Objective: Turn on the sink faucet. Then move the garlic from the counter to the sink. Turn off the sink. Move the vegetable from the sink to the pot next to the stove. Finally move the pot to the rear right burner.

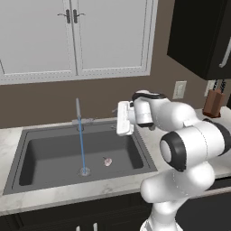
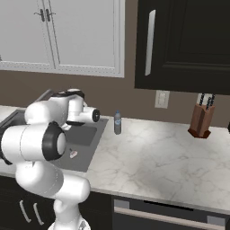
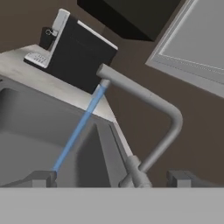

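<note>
Water runs from the faucet into the sink, where the garlic lies near the drain. The gripper faces the faucet base, fingers apart, grasping nothing. The stiff handle should need only a light push; the garlic looks small, light and roundish, best pinched across its middle.

A pale marbled tabletop is seen along the brown wall, with a dark sink set into it. A small bottle is stood just beside the sink's right rim. A knife block is placed far right, and a coffee machine beyond the sink's left end.
</note>
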